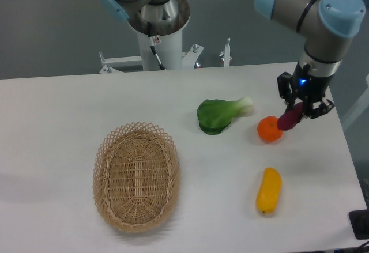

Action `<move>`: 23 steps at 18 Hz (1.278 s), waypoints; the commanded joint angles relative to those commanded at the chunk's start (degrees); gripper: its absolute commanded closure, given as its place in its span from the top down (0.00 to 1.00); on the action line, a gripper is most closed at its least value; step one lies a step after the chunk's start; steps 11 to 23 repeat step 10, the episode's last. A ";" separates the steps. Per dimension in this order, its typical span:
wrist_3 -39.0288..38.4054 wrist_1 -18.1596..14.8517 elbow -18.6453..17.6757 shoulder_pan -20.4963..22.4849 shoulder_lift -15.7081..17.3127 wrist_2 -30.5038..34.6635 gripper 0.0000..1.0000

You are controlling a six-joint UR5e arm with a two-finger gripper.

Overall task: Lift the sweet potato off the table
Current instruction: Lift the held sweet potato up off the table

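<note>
1. Sweet potato [289, 119] is seen clamped between the fingers of the tool [298, 113], tilted, at the right side of the desk [69, 109], just beside the orange fruit [269, 129].
2. It appears to be lifted clear of the desk, so the grasp step is judged done and the lift in hand.
3. A straight upward move is called for next, with the grip kept firm and the orange fruit left undisturbed.

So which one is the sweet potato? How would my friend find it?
Look at the right side of the white table, where the robot arm reaches down. The sweet potato is held in the gripper, just right of the round orange. It is the small dark purple finger-shaped thing, much smaller and darker than the yellow vegetable lying nearer the front.
</note>
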 joint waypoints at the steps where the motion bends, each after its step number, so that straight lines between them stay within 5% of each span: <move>1: 0.00 0.00 0.09 0.00 0.00 -0.17 0.33; 23: -0.09 0.00 0.70 -0.09 0.00 -0.53 0.33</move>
